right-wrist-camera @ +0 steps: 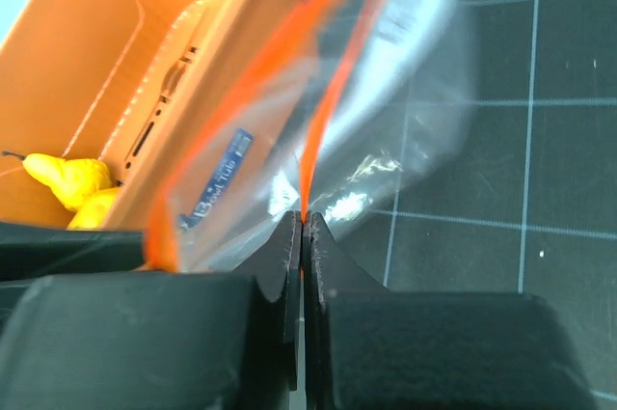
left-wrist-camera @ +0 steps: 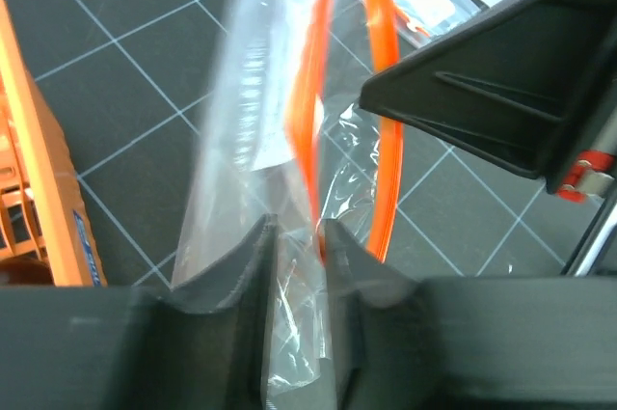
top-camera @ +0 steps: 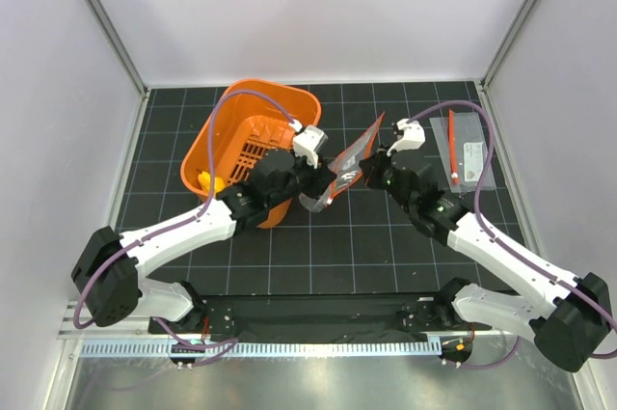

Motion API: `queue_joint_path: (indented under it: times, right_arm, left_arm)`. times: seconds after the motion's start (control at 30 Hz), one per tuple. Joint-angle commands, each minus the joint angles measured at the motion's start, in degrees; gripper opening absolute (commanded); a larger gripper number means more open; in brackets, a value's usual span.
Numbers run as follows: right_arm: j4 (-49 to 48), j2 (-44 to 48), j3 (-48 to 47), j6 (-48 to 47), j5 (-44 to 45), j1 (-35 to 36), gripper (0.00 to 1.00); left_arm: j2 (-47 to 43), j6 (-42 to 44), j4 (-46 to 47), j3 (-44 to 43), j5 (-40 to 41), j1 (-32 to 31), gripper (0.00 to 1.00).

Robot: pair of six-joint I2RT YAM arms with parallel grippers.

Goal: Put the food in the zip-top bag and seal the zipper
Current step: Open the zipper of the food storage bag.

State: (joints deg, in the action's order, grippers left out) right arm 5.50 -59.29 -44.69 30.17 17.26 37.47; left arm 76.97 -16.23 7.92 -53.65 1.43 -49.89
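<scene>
The clear zip-top bag (top-camera: pixel 355 151) hangs in the air between my two grippers, right of the basket. Its red-orange zipper (left-wrist-camera: pixel 310 92) is parted into two strips; I cannot make out the white slider. My right gripper (right-wrist-camera: pixel 303 222) is shut on one zipper strip (right-wrist-camera: pixel 318 121). My left gripper (left-wrist-camera: pixel 297 236) has its jaws a little apart, with loose bag film and the other strip lying between them. In the top view the left gripper (top-camera: pixel 323 190) and the right gripper (top-camera: pixel 374 167) face each other across the bag. Yellow food (right-wrist-camera: pixel 67 178) lies in the orange basket (top-camera: pixel 231 111); it also shows in the top view (top-camera: pixel 210 181).
A narrower clear pouch with a white label and a red strip (top-camera: pixel 466 150) lies flat at the back right. The basket wall is close to my left gripper (left-wrist-camera: pixel 39 169) and just behind the bag in the right wrist view (right-wrist-camera: pixel 145 43). White walls enclose the black gridded mat.
</scene>
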Motion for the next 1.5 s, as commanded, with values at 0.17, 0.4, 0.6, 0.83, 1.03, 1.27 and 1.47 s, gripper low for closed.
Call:
queue_joint_path:
  times: [0.17,0.4,0.6,0.83,1.03,1.27,1.47]
  right_arm:
    - [-0.1,1.6,-5.6,-6.3,-1.6,5.8,0.01]
    - [-0.4,-1.6,-8.1,-9.6,-1.9,12.0,0.01]
    - [0.3,-3.6,-9.5,-11.4,0.3,15.7,0.01]
    - [1.4,-4.6,-10.0,-10.9,4.4,16.1,0.01]
    - [6.0,-5.3,-12.2,-9.9,11.0,16.1,0.01]
    - [10.9,-3.6,-12.9,-6.9,28.2,16.2,0.02]
    - [10.2,2.0,-10.5,-6.4,32.7,16.1,0.29]
  left_arm:
    - [-1.2,0.3,0.2,-2.8,3.8,-0.8,0.40]
    - [-1.3,0.9,-0.5,-3.0,5.8,-0.8,0.39]
    - [-4.0,-0.4,-1.7,-2.5,9.2,-0.8,0.33]
    - [-8.0,0.1,-4.2,-1.6,16.6,-0.8,0.28]
    - [-8.2,1.6,-7.3,-2.8,22.6,-0.7,0.01]
    - [-9.6,0.2,-11.8,-4.0,24.8,-0.8,0.00]
    - [-10.2,-1.3,-12.7,-3.9,25.8,-0.8,0.00]
